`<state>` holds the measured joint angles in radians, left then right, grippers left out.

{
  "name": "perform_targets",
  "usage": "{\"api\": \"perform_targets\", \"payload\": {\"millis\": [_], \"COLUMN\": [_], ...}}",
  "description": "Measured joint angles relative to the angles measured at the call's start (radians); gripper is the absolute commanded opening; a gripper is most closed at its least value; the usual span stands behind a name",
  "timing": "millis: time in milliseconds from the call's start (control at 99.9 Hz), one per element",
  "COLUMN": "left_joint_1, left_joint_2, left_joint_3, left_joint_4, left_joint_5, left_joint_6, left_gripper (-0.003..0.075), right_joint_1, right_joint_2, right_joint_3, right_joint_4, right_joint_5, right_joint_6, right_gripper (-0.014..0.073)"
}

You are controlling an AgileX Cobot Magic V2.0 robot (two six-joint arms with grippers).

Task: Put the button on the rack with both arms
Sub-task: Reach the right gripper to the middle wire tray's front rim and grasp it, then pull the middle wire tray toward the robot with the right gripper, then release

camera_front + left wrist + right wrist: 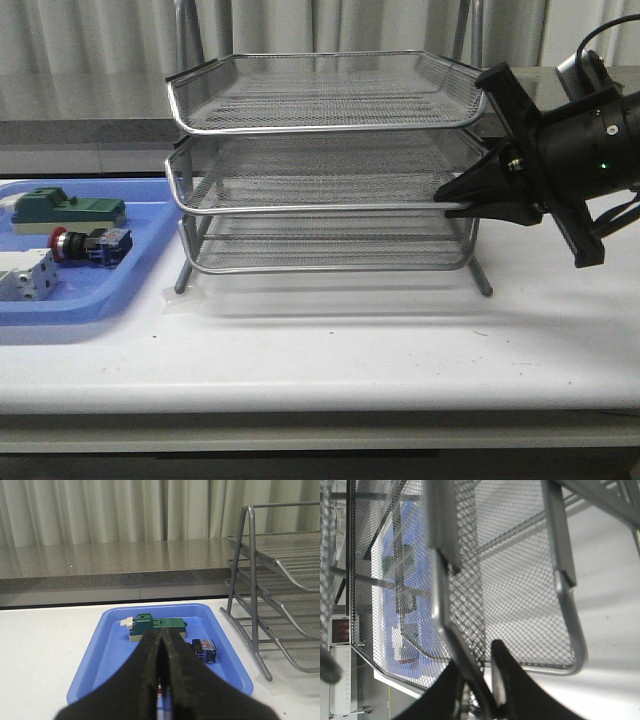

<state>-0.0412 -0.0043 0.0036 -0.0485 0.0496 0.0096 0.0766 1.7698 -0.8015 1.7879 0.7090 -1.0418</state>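
- Pale curtains hang behind a white counter (330,350), which carries one silver wire rack (325,160) with three mesh trays and, to the robot's left of it, one flat blue tray (140,280).
- One button (90,244) lies on its side in the blue tray, red head pointing away from the rack, well apart from it. One green block (68,210) sits just behind the button and one white-grey block (25,274) just in front of it.
- Two arms are at work. The right gripper (455,200) is clamped on the right-hand rim of the rack's middle tray; its wrist view shows the wire edge pinched between the fingers.
- The left gripper (162,680) is pressed together with nothing visible between the fingers, held level short of the near end of the blue tray, with the button partly hidden behind them.
- The button looks small, rigid and light. Its rounded head and smooth collar would probably slip or roll, so the flat-sided dark body seems the better place to take hold, across its width. The neighbouring blocks leave little room on either side.
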Motion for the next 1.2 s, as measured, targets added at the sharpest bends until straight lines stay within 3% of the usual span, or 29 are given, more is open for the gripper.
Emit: {"api": "perform_targets", "payload": {"millis": [571,851,991,1202], "left_joint_1": [0.0,0.0,0.0,0.0], "left_joint_2": [0.0,0.0,0.0,0.0], "left_joint_3": [0.0,0.0,0.0,0.0], "left_joint_4": [0.0,0.0,0.0,0.0], "left_joint_5": [0.0,0.0,0.0,0.0], "left_joint_6": [0.0,0.0,0.0,0.0], "left_gripper": [-0.002,-0.002,-0.002,-0.002], "right_joint_1": [0.0,0.0,0.0,0.0], "right_joint_2": [-0.25,-0.298,-0.298,-0.298], "right_joint_3": [0.291,0.339,0.341,0.349], "right_joint_4": [-0.058,-0.077,-0.087,-0.151], "right_joint_5": [0.021,0.038,0.053,0.078], "right_joint_6": [-0.013,-0.013,-0.013,-0.013], "right_gripper": [-0.0039,-0.0022,0.0064,0.0319]}}
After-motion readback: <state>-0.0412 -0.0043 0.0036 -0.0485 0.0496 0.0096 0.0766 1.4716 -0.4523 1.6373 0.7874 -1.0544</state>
